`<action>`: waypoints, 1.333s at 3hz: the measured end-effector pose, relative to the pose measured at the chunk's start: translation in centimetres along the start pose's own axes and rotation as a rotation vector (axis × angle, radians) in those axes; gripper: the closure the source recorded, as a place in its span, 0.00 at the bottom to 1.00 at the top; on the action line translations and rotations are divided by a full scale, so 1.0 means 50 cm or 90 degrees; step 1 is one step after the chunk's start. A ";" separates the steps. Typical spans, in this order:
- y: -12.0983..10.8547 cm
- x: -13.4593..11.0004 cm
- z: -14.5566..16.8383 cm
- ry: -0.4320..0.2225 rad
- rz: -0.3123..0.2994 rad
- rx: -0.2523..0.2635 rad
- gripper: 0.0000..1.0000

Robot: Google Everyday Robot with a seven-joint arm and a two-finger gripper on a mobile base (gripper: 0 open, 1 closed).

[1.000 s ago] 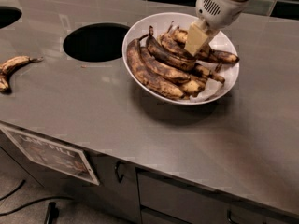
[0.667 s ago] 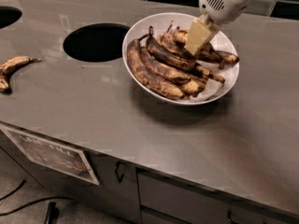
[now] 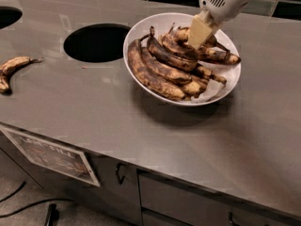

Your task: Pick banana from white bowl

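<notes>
The one camera view looks down across the grey bench (image 3: 94, 112). The white bowl (image 3: 225, 83) sits on it towards the far right, just beside a round opening (image 3: 96, 42) cut in the bench top.

The hand (image 3: 196, 40) reaches down from the upper right and is low over the back of the pile. It is shut, but I cannot tell from here whether it is clamped on anything.

The banana (image 3: 182, 33) I want, the short tan-yellow one, lies at the back of the bowl, on top of the heap and just beside the hand's tip. The long dark bananas (image 3: 155, 72) lie in front of it, running along the near wall.

I judge this to be the grasp itself. To do it well, I would straddle the plump middle of the banana, across its width, and not take the stem. I would grip gently, since fruit this ripe will likely squash or slip. The lift should go straight up so the dark ones are not dragged along.

The lone curved banana (image 3: 11, 69) far left on the bench is not my concern.
</notes>
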State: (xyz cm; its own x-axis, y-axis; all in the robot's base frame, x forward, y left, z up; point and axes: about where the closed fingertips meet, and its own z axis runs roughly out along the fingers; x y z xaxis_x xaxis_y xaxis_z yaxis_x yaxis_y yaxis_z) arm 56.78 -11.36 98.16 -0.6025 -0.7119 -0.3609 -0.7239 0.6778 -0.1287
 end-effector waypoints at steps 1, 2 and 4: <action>0.003 -0.002 -0.030 -0.027 -0.001 0.006 1.00; 0.004 0.002 -0.061 -0.066 -0.001 0.004 1.00; 0.015 0.000 -0.109 -0.132 -0.013 0.005 1.00</action>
State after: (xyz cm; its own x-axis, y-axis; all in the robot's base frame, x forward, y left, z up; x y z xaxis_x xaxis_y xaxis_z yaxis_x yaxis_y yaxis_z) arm 54.40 -11.87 103.09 -0.5047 -0.6735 -0.5401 -0.7325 0.6651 -0.1449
